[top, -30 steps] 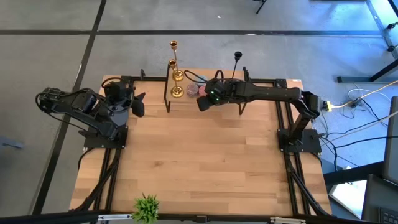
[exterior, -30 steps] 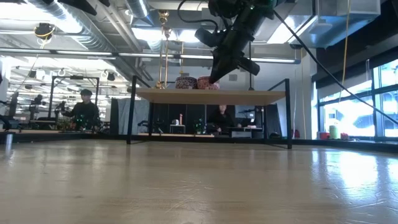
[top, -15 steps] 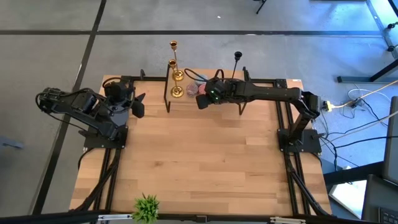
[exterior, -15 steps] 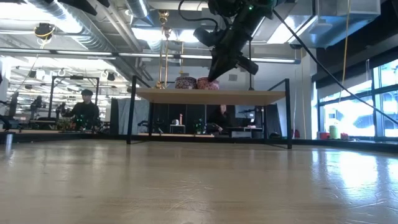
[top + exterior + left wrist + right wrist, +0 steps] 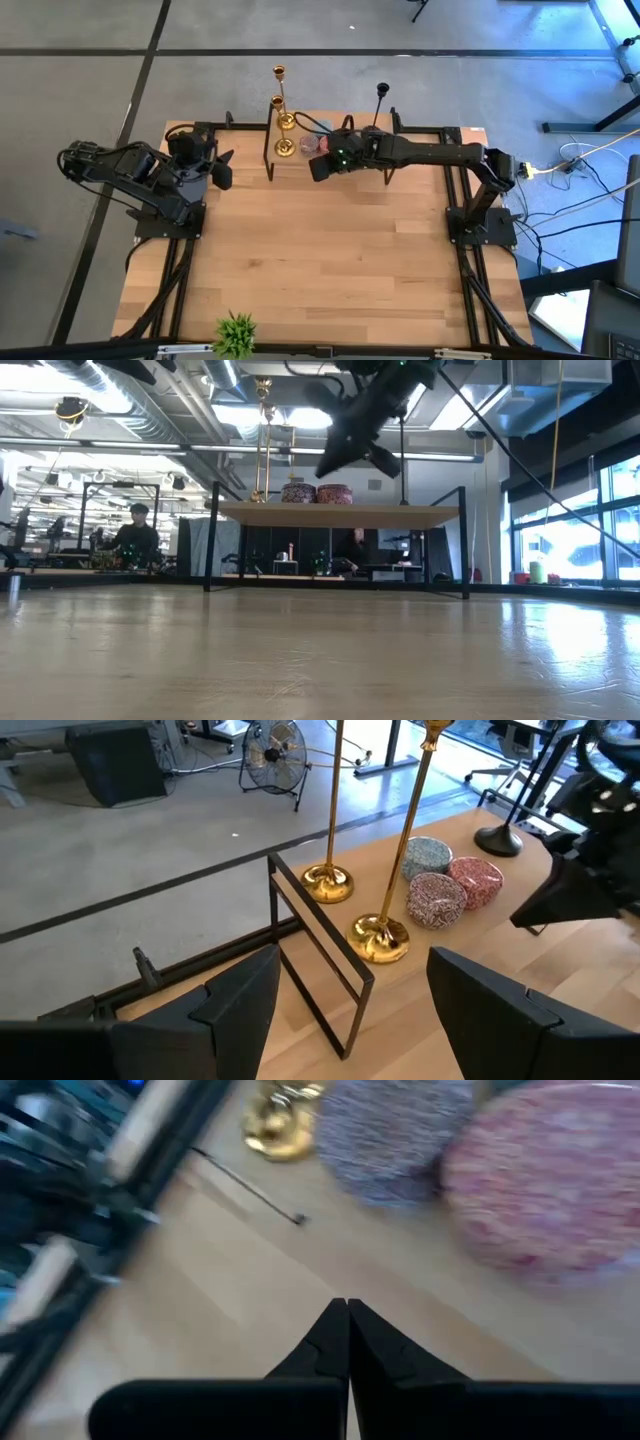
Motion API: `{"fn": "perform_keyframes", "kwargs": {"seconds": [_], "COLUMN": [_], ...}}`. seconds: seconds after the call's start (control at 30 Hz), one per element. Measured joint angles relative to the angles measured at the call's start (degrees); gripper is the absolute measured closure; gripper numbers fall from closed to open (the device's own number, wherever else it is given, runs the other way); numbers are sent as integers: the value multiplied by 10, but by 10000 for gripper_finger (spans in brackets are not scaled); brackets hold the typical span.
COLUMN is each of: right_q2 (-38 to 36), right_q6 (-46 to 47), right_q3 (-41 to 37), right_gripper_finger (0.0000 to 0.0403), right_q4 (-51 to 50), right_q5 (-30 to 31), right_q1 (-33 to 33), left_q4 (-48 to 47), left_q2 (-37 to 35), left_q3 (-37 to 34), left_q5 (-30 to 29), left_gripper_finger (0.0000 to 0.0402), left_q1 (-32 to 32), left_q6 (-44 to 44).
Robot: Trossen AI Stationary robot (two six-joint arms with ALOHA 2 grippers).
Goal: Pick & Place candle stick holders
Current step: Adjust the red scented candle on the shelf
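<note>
Two shiny gold candle sticks (image 5: 378, 935) and one black candle stick (image 5: 381, 92) are seen. Left jaws are spread, right jaws pressed together.

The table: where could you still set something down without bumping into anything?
The wide wooden middle and near part of the table, between the two arm bases and back toward the small green plant, lies bare. It is crowded at the far edge: two gold candle stick holders, three speckled round boxes, the black candle stick holder and the shut right gripper.
</note>
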Motion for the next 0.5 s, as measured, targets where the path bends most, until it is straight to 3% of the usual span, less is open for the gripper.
{"fn": "perform_keyframes", "kwargs": {"seconds": [0.23, 0.5], "right_q2": [0, 0], "right_q6": [10, 10], "right_q3": [0, 0], "right_gripper_finger": [403, 403], "right_q4": [66, 79], "right_q5": [58, 41], "right_q1": [10, 12], "left_q4": [0, 0], "left_q2": [0, 0], "left_q3": [0, 0], "left_q5": [-4, -9], "left_gripper_finger": [151, 151], "left_q1": [0, 0], "left_q6": [7, 7]}}
